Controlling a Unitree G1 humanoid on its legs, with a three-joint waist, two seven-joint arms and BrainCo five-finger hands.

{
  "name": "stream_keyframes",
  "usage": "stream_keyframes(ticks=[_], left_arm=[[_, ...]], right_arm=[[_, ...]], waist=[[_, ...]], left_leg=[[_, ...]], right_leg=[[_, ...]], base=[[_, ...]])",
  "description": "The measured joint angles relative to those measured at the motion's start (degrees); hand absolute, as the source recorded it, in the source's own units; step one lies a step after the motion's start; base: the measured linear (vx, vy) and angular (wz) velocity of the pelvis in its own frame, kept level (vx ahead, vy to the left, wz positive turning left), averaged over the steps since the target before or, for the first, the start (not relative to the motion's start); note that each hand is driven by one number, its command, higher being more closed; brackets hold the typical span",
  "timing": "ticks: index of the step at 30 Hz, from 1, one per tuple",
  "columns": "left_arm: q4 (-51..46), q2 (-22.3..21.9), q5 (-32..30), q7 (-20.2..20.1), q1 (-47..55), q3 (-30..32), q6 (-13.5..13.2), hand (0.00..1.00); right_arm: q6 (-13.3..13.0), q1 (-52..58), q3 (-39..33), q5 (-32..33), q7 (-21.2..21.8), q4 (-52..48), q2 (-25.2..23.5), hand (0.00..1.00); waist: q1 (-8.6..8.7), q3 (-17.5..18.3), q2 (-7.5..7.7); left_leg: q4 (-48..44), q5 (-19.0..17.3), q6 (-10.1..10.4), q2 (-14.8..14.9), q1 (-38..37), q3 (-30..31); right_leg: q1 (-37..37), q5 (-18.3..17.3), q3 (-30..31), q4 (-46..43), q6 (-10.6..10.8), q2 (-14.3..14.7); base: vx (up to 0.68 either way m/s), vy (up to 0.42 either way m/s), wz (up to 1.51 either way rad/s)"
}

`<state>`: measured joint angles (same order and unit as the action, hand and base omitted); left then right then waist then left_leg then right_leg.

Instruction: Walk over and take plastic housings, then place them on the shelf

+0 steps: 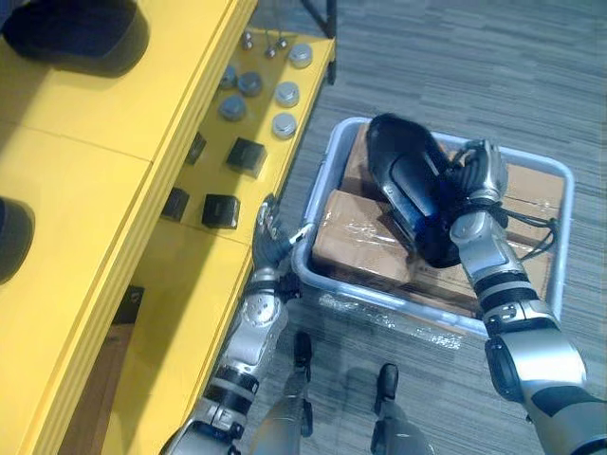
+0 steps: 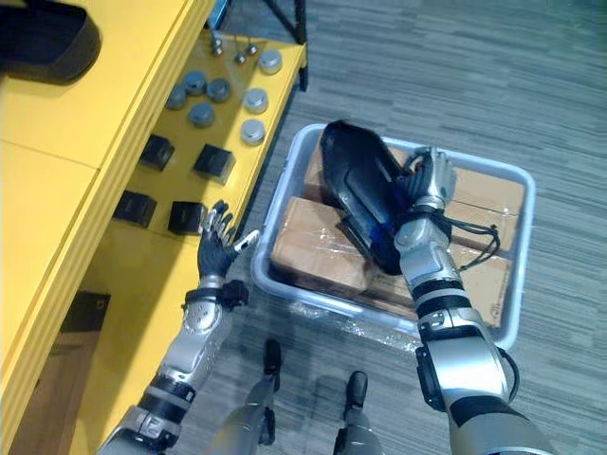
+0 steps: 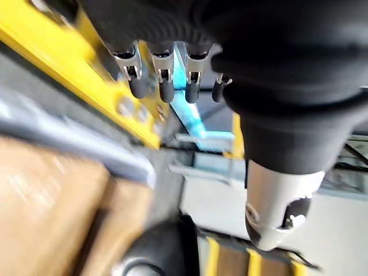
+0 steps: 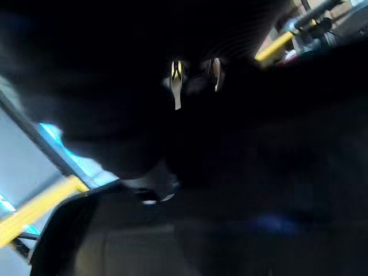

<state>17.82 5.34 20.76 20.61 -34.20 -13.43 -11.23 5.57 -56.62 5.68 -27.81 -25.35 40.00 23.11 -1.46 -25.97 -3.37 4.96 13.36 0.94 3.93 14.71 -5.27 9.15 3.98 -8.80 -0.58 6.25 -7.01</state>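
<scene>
A large black plastic housing [image 1: 408, 180] hangs tilted over a grey bin [image 1: 327, 161], with my right hand [image 1: 479, 171] shut on its right edge. In the right wrist view the housing's dark surface [image 4: 259, 201] lies right against the hand. My left hand [image 1: 270, 232] is open with its fingers spread, between the bin's left corner and the yellow shelf's edge, holding nothing; its straight fingers [image 3: 164, 80] show in the left wrist view. Two more black housings [image 1: 81, 33] [image 1: 9, 237] rest on the top level of the yellow shelf [image 1: 114, 104].
The bin holds wrapped cardboard boxes [image 1: 356, 242] under the housing. The shelf's lower level [image 1: 190, 265] carries several grey round caps [image 1: 285, 95] and small black blocks [image 1: 247, 154]. Grey carpet surrounds the bin.
</scene>
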Motion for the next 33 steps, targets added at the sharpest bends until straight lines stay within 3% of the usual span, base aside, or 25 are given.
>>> stream_keyframes(ticks=[8, 12, 14, 22, 23, 26, 27, 33], left_arm=[[10.13, -0.65, 13.1, -3.73, -1.22, -3.91, 0.58, 0.0], [14.44, -2.06, 16.3, -3.77, -1.16, -4.04, 1.36, 0.0], [15.99, -2.48, 16.44, -3.76, -0.55, -5.22, 1.57, 0.0], [20.82, -5.17, 16.03, -2.5, 1.32, -6.23, 3.17, 0.0], [20.98, -5.44, 16.15, -2.36, 1.34, -6.22, 3.17, 1.0], [20.94, -5.38, 18.99, -2.49, 1.36, -6.08, 2.81, 1.0], [20.44, -5.5, 23.6, -3.54, 1.68, -6.05, 1.84, 1.0], [16.52, -5.87, 28.78, -5.03, 5.38, -4.86, -1.64, 1.0]], right_arm=[[0.01, 12.89, 4.03, -2.6, 0.83, -17.31, -9.0, 1.0], [-0.01, 17.27, 5.02, -3.59, 0.87, -22.55, -12.96, 1.0], [-0.11, 19.4, 6.58, -3.59, 0.85, -23.94, -15.04, 1.0], [-0.5, 24.56, 11.5, -3.58, 0.98, -28.53, -19.12, 1.0], [-0.59, 25.3, 11.72, -3.54, 1.03, -28.91, -19.35, 1.0], [-1.06, 26.99, 12.56, -3.47, 0.96, -30.45, -19.59, 1.0], [-1.86, 27.93, 12.89, -3.22, 0.75, -30.45, -19.63, 1.0], [-4.68, 30.44, 13.81, -1.69, 0.66, -31.25, -19.85, 1.0]], waist=[[3.13, 4.51, 3.85], [3.46, 6.93, 3.96], [3.4, 9.94, 4.03], [3.46, 13.37, 4.51], [3.4, 13.45, 4.53], [3.43, 14.09, 4.64], [3.41, 14.74, 4.89], [3.48, 16.15, 5.55]], left_leg=[[0.04, -1.3, 1.69, 1.96, -4.93, -2.72], [0.03, -1.61, 2.12, 2.47, -6.76, -3.04], [0.03, -1.82, 2.39, 2.67, -6.96, -3.46], [0.22, -2.31, 3.01, 3.34, -9.25, -4.14], [0.23, -2.4, 3.11, 3.36, -9.65, -4.14], [0.25, -2.57, 3.32, 3.45, -9.93, -4.16], [0.24, -2.63, 3.38, 3.5, -9.93, -4.21], [0.09, -2.88, 3.73, 3.86, -10.27, -4.32]], right_leg=[[-3.36, -0.66, 2.17, 0.16, -1.05, 1.64], [-5.33, -0.72, 2.3, 0.92, -1.19, 2.13], [-5.63, -0.57, 2.67, 1.69, -1.39, 2.35], [-8.53, 0.18, 3.37, 3.94, -2.28, 3.02], [-9.01, 0.18, 3.35, 4.07, -2.29, 3.05], [-9.26, 0.17, 3.45, 4.26, -2.28, 3.14], [-9.28, 0.17, 3.51, 4.42, -2.29, 3.19], [-9.98, 0.32, 3.56, 5.31, -2.49, 3.56]], base=[[0.04, -0.016, -0.19], [0.04, -0.006, -0.06], [0.03, 0.011, -0.08], [0.01, 0.003, -0.06], [0.0, 0.0, 0.0], [0.0, 0.0, 0.0], [0.0, 0.0, 0.0], [0.03, 0.002, -0.01]])
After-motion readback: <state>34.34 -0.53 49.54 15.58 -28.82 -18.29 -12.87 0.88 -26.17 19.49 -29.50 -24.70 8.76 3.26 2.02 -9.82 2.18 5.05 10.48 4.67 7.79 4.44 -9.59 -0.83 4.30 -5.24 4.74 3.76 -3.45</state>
